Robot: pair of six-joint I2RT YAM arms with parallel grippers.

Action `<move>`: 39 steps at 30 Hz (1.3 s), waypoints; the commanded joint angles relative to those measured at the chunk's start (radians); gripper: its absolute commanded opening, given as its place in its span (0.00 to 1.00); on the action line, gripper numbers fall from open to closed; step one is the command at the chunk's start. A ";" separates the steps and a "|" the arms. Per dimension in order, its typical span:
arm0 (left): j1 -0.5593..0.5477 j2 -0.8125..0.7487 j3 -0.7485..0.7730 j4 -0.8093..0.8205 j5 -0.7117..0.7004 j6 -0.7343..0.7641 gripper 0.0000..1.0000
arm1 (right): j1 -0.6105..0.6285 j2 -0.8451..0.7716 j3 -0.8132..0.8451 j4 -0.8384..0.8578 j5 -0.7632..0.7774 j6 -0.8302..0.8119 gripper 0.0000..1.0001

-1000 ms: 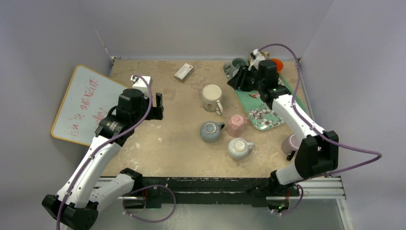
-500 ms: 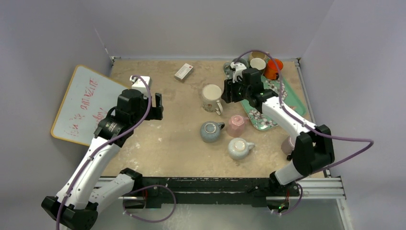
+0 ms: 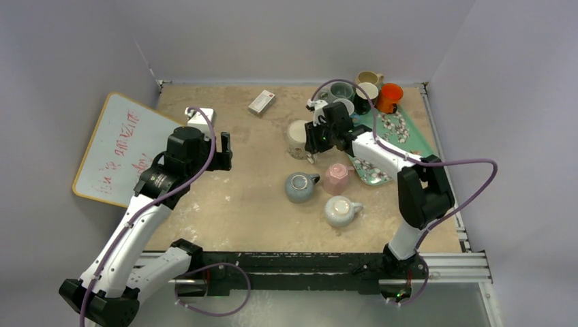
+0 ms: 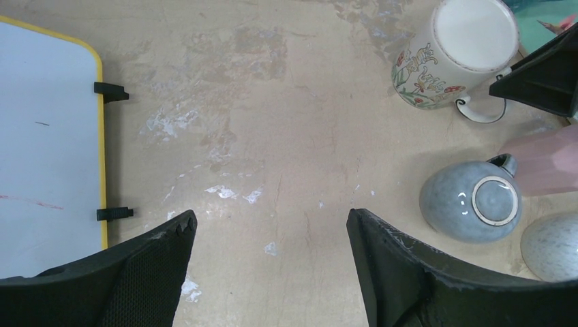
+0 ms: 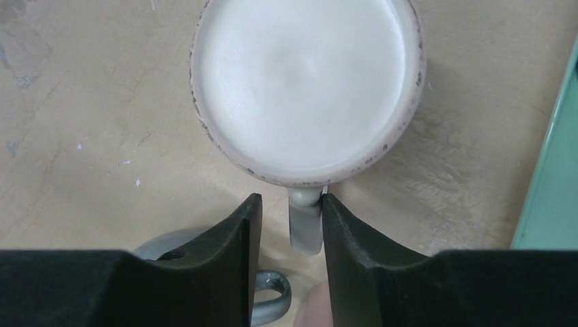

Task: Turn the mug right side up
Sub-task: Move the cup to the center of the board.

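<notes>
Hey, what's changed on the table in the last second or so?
The right gripper swung left from above the tray to the cream floral mug, and its open fingers now straddle the mug's handle without gripping. The left gripper and everything else stayed put.

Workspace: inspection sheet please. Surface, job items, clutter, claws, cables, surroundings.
Surface: tan table, worn and blotchy; no spill seen.
Job's things: cream floral mug base up, handle on its near side.
Clutter: grey mug, also base up; pink mug; speckled white mug; teal tray holding five cups; small box; whiteboard.
Claws: right claw open, fingers either side of the floral mug's handle; left claw open above bare table.
Cables: purple cables in loose loops, the right one arching over the tray.
Surroundings: plain grey walls; nothing else seen.
</notes>
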 commanded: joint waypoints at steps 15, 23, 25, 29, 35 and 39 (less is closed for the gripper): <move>-0.002 0.039 0.031 0.012 0.028 -0.087 0.76 | 0.181 0.140 0.153 0.170 -0.024 0.245 0.32; -0.002 0.120 0.035 0.071 0.072 -0.262 0.74 | 0.182 0.126 0.065 0.401 -0.184 0.516 0.45; -0.002 0.132 0.005 0.134 0.113 -0.292 0.73 | 0.182 0.128 0.051 0.434 -0.270 0.556 0.46; -0.006 0.199 -0.014 0.220 0.181 -0.323 0.69 | 0.166 0.047 -0.007 0.385 -0.197 0.562 0.44; -0.047 0.326 0.008 0.284 0.198 -0.325 0.62 | 0.052 -0.158 -0.137 0.322 -0.047 0.545 0.54; -0.088 0.414 0.037 0.305 0.120 -0.327 0.56 | 0.008 -0.311 -0.239 0.343 0.036 0.535 0.62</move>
